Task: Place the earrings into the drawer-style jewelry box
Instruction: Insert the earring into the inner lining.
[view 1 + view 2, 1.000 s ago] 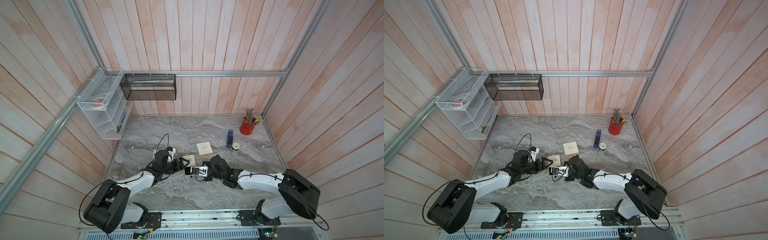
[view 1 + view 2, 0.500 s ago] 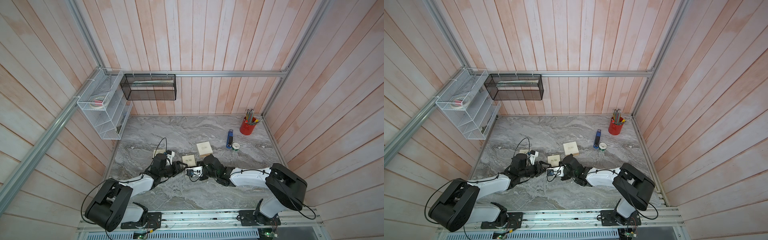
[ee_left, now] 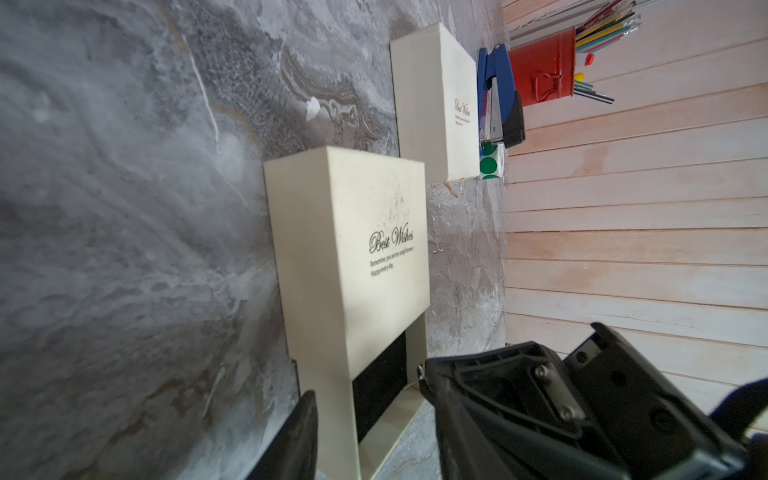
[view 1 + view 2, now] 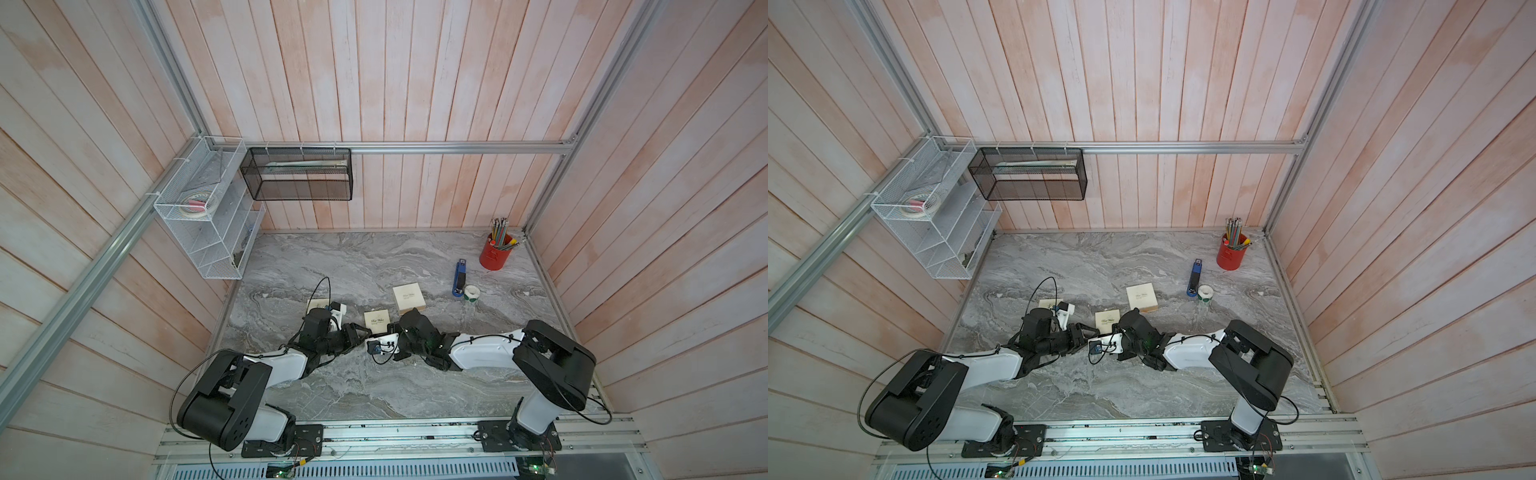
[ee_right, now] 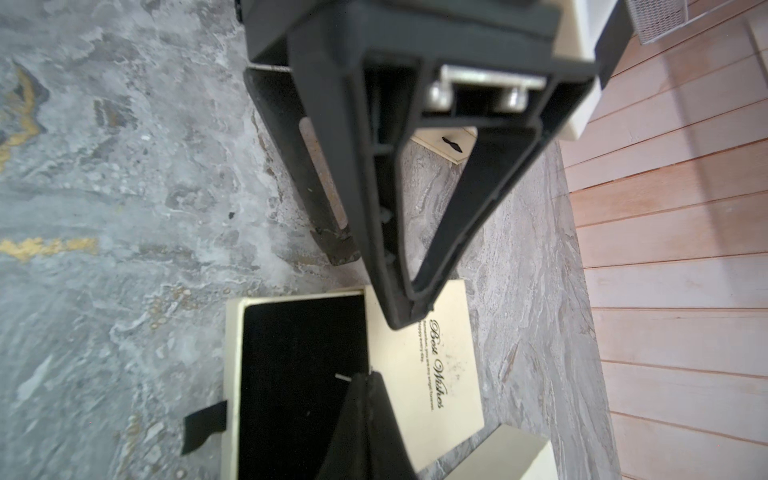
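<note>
Left gripper narrowed around drawer; hold cannot be told. Right gripper pinched on earring, release judged next.

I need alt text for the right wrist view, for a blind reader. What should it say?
The right gripper, jaws shut, pinches a thin silver pin, probably an earring, over the black-lined open drawer of a cream jewelry box lettered "Best Wishes". The left gripper reaches toward the box over the grey marble table.
</note>
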Motion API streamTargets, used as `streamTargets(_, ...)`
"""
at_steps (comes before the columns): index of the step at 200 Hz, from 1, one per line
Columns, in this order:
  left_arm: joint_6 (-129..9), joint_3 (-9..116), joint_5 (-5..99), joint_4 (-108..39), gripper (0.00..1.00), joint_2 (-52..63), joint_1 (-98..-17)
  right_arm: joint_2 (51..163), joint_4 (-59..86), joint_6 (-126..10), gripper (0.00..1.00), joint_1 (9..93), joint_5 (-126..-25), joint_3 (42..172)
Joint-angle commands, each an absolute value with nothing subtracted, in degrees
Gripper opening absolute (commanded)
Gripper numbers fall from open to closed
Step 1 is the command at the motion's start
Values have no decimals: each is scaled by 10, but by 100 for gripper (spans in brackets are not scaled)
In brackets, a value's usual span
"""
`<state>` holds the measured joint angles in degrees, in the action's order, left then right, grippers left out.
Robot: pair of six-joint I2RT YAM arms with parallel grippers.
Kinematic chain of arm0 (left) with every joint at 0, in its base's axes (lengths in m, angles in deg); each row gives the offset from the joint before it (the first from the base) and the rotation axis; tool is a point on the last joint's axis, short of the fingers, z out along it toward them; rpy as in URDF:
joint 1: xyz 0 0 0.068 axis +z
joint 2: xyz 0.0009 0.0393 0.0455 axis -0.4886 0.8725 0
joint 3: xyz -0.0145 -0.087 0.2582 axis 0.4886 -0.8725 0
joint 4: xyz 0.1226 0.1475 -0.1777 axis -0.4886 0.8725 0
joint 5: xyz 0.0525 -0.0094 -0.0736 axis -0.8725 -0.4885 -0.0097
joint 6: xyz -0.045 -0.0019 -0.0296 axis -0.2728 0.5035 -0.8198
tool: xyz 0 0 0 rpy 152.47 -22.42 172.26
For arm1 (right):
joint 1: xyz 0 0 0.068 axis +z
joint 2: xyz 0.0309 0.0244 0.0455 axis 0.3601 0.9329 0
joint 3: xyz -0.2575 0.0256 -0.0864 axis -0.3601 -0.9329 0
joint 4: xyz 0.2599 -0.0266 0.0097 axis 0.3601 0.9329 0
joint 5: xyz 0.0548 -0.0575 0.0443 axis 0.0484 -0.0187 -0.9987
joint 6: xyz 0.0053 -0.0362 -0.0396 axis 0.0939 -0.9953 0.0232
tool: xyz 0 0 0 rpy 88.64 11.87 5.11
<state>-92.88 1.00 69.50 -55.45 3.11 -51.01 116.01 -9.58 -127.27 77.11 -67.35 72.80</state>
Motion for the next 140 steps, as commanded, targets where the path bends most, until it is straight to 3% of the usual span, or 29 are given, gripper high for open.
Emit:
streamTargets(1, -913, 2, 702, -560, 45, 33, -507, 1175, -108, -1281, 0, 778, -668, 741)
streamTargets(34, -909, 1, 697, -556, 39, 34, -506, 1182, -109, -1286, 0, 783, -664, 743)
streamTargets(140, -908, 5, 702, -561, 38, 53, -507, 1197, -120, -1291, 0, 790, -644, 742)
